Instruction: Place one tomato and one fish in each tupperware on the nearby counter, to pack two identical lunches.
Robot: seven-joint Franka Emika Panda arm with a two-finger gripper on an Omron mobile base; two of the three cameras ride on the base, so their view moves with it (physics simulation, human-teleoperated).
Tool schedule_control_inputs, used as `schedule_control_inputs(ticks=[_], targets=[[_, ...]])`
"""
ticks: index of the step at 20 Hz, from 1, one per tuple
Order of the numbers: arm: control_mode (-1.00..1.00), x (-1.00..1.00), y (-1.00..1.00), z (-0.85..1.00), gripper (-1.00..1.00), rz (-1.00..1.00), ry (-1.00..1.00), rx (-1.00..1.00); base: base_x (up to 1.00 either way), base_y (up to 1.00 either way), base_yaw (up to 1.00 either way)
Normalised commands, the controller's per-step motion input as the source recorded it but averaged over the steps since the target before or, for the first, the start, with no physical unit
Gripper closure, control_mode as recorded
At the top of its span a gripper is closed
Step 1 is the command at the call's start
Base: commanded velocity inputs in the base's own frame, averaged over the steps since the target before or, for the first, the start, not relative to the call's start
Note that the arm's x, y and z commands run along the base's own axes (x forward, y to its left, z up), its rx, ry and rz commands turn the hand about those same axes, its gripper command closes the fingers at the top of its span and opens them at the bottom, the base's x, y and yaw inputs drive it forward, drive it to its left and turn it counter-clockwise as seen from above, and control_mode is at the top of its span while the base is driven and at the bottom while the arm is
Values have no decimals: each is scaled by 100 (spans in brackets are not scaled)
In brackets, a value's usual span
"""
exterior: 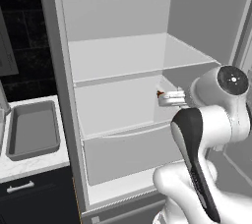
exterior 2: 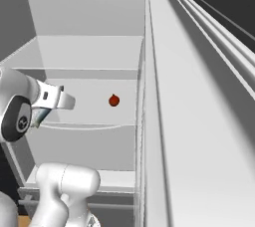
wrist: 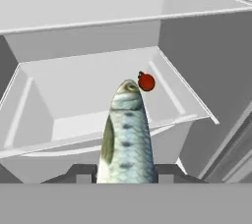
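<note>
A silver-green speckled fish (wrist: 127,134) fills the lower middle of the hand view, head pointing away, with my gripper (wrist: 125,174) shut on its tail end. Beyond its head a small red tomato (wrist: 146,82) rests on the middle fridge shelf (wrist: 74,100), near the shelf's right side. In the right base view the tomato (exterior 2: 114,100) lies ahead of my hand (exterior 2: 52,97), apart from it. One grey tupperware (exterior: 32,129) sits empty on the marble counter (exterior: 34,165) left of the fridge.
The open fridge (exterior: 123,16) has pale grey shelves and a lower drawer front (exterior: 128,156). Its door (exterior 2: 199,121) stands open along the right. A dark cabinet drawer with a silver handle (exterior: 19,187) sits under the counter.
</note>
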Motion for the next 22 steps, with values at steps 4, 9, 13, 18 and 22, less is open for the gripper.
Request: schedule_control_inputs(ticks=[4, 9, 13, 18, 22], targets=[[100, -25, 0, -8, 100, 4, -3, 0, -75, 0, 11], [100, 0, 0, 0, 100, 0, 0, 0, -96, 46, 18], [100, 0, 0, 0, 100, 0, 0, 0, -25, 100, 9], [100, 0, 0, 0, 100, 0, 0, 0, 22, 100, 0], [100, 0, 0, 0, 100, 0, 0, 0, 66, 100, 0]])
